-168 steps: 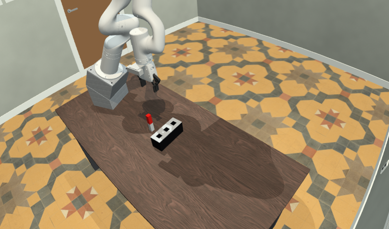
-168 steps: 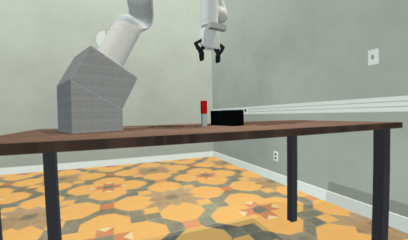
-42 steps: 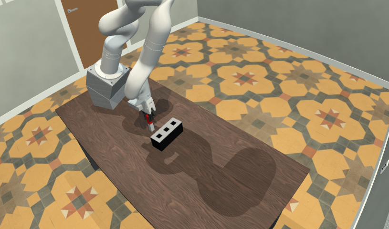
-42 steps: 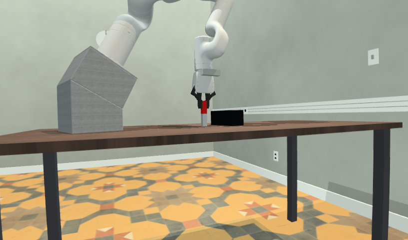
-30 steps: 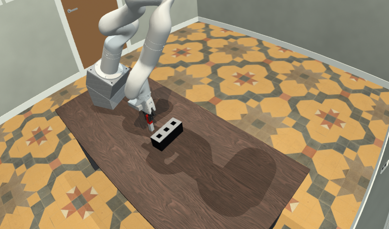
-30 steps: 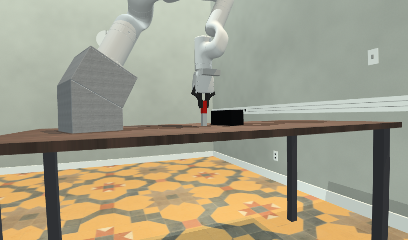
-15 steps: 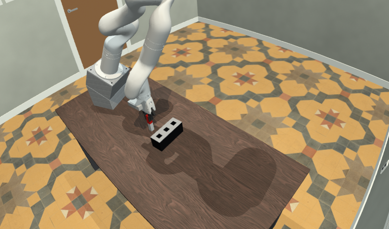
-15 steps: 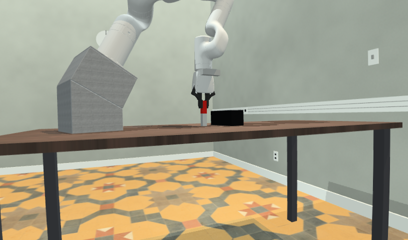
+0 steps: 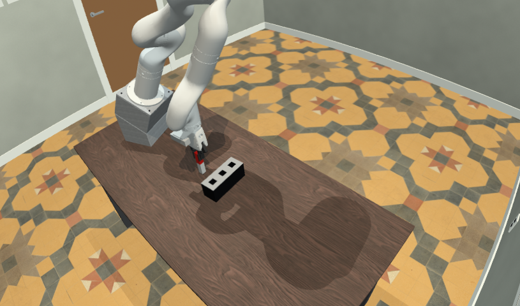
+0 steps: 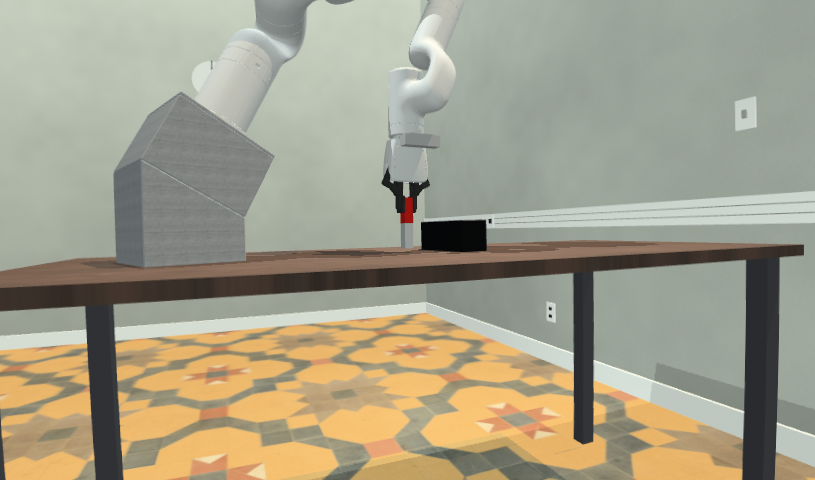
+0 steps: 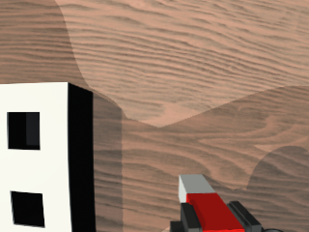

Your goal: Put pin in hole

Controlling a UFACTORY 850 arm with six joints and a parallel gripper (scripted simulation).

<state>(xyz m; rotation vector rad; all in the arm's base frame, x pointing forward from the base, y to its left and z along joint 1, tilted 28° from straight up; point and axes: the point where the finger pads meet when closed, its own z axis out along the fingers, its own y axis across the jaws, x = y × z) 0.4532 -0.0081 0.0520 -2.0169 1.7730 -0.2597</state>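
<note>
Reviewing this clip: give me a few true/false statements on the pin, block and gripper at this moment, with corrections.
1. The gripper is closed on the red part of the pin. True.
2. The pin is seated in the block's middle hole. False: it is held just above the table beside the block, all three holes vacant.
3. The pin is upright, red end up. True.
4. The block lies on its side, holes facing the arm. False: the holes face upward.

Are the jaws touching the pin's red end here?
Touching. In the exterior view the gripper has its jaws closed against both sides of the pin at its red end; the wrist view shows the same.
</note>
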